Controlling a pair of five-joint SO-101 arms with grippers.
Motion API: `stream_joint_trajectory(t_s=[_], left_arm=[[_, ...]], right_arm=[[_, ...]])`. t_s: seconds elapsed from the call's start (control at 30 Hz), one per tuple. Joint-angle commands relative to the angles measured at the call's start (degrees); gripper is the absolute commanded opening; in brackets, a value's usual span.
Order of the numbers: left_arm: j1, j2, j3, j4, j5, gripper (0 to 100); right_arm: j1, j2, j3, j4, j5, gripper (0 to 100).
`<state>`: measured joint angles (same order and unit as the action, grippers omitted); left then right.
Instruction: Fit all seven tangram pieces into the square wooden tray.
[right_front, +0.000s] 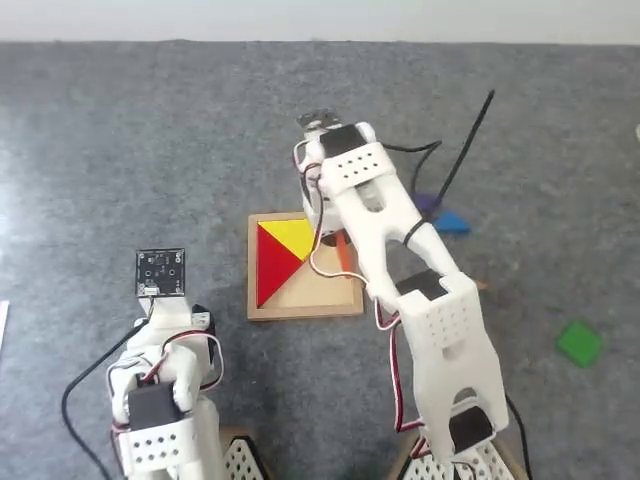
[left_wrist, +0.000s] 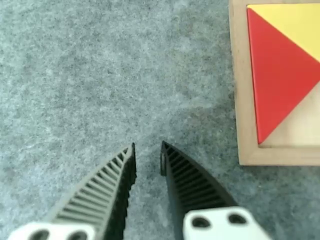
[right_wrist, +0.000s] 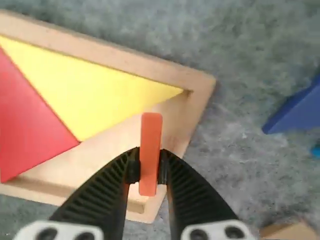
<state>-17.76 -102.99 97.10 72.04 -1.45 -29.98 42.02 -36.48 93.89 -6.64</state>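
Listing the grey counter (right_front: 120, 150), then the square wooden tray (right_front: 300, 312) holding a red triangle (right_front: 272, 272) and a yellow triangle (right_front: 290, 237), the left gripper (left_wrist: 148, 150) slightly parted and empty beside the tray, and the right gripper (right_wrist: 148, 156) clamping an orange piece (right_wrist: 150, 132) over the tray's bare wood.

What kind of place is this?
Probably a robotics test bench: white left arm and right arm on a grey fabric-covered table, a wooden tray, the right hand gripping an orange piece.
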Motion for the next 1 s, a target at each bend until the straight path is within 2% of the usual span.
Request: stream_joint_trajectory(t_s=[0.0,0.37,0.6,0.97], left_arm=[[0.1,-1.1,-0.7,0.2,-0.1,8],[0.1,-1.1,-0.7,0.2,-0.1,8],[0.1,-1.1,-0.7,0.2,-0.1,8],[0.1,-1.1,-0.7,0.2,-0.1,8]], right_arm=[[0.5,-0.7,-0.6,-0.5,-1.2,0.8],[0.4,-0.7,-0.6,-0.5,-1.6,0.8],[0.4,-0.7,-0.6,-1.6,-10.1,0.8],[-0.6,-0.7,-0.3,-1.7,-10.2,0.8]])
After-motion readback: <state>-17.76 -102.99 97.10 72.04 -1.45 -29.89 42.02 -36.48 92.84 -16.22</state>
